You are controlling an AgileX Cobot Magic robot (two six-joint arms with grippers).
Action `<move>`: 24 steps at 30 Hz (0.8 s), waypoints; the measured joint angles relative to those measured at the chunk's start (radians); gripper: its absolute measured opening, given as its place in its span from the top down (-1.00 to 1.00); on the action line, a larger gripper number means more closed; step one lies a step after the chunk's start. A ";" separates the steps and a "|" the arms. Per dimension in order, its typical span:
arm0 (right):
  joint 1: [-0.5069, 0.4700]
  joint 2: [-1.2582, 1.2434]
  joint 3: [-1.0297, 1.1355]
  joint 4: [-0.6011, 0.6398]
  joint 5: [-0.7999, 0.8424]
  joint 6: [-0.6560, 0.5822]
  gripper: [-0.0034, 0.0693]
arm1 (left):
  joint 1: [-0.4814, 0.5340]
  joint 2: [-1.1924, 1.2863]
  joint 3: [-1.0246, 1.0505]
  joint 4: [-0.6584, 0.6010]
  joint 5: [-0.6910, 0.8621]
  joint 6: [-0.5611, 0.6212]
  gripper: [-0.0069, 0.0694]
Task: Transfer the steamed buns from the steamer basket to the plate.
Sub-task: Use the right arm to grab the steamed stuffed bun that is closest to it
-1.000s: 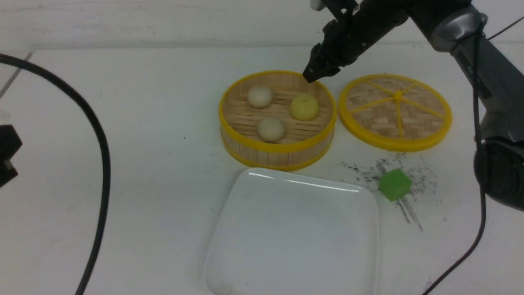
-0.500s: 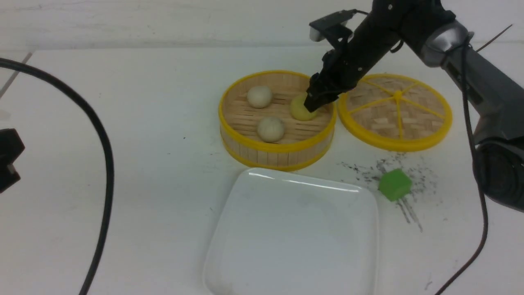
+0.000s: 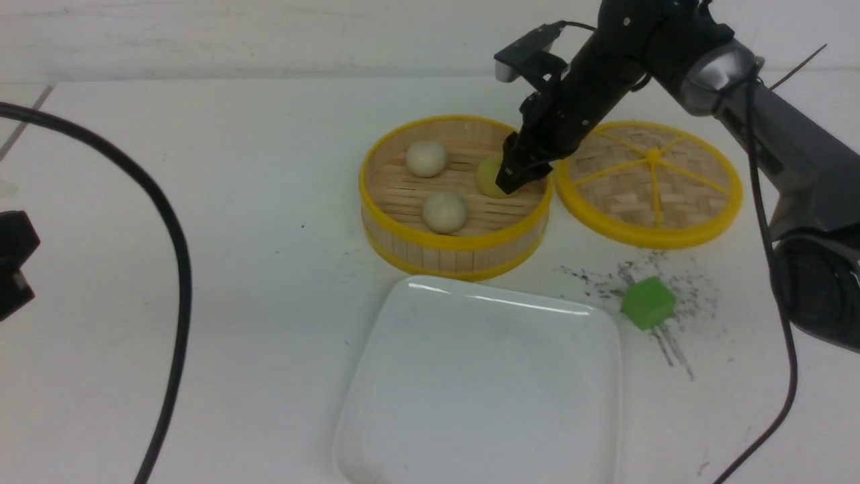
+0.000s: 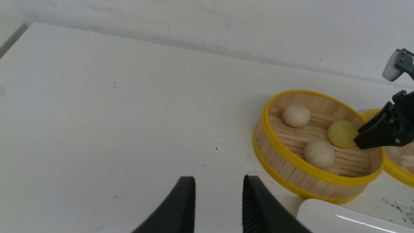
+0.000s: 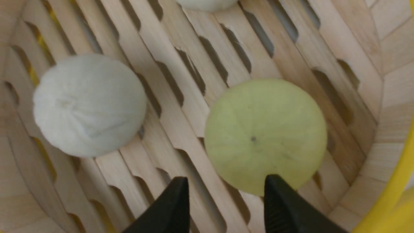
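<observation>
I have the right gripper (image 3: 512, 183) down inside the steamer basket (image 3: 457, 243), at the side nearest the lid (image 3: 650, 181). Its fingers are apart with nothing between them. The pale yellow bun (image 5: 265, 136) is not centred in the gap. It lies just past the tips and off toward 1 finger (image 5: 284, 207), which overlaps its edge. I judge I must shift sideways before closing. The bun is round, so no axis matters.

The 2 off-white buns (image 3: 426, 158) (image 3: 444, 212) sit in the basket too, and the square white plate (image 3: 484, 376) in front holds none. The left gripper (image 4: 219, 200) hangs well apart, fingers parted and empty.
</observation>
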 joint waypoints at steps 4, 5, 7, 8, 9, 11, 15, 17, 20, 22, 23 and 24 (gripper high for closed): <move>0.000 0.000 0.000 -0.008 0.000 -0.004 -0.01 | 0.000 0.000 0.000 0.000 0.000 0.000 0.19; 0.000 0.000 0.000 -0.008 0.000 -0.007 -0.01 | 0.000 0.000 0.000 0.000 0.002 0.000 0.19; 0.000 0.000 0.000 -0.008 0.000 -0.010 -0.01 | 0.000 0.000 0.000 0.000 0.002 0.000 0.19; 0.000 0.000 0.000 -0.009 0.000 -0.011 -0.01 | 0.000 0.000 0.000 0.000 0.002 0.000 0.19; 0.000 0.000 0.000 -0.012 0.000 -0.012 -0.01 | 0.000 0.000 0.000 0.000 0.002 0.000 0.19; 0.000 -0.001 0.000 -0.015 -0.005 -0.022 -0.01 | 0.000 0.000 0.000 0.000 0.002 0.000 0.19; 0.000 -0.001 -0.012 -0.015 -0.006 -0.029 -0.01 | 0.000 0.000 0.000 0.000 0.002 0.000 0.19; 0.000 -0.001 -0.029 -0.015 -0.005 -0.029 -0.01 | 0.000 0.000 0.000 0.000 0.002 0.000 0.19; 0.000 -0.001 -0.068 -0.015 -0.005 -0.029 -0.01 | 0.000 0.000 0.000 0.000 0.002 0.000 0.19; 0.000 -0.002 -0.095 -0.004 -0.005 -0.029 -0.01 | 0.000 0.000 0.000 0.000 0.002 0.000 0.19; 0.000 -0.002 -0.096 -0.004 -0.005 -0.029 -0.01 | 0.000 0.000 0.000 0.000 0.002 0.000 0.19; 0.000 -0.003 -0.101 0.004 -0.005 -0.029 -0.01 | 0.000 0.000 0.000 0.000 0.002 0.000 0.19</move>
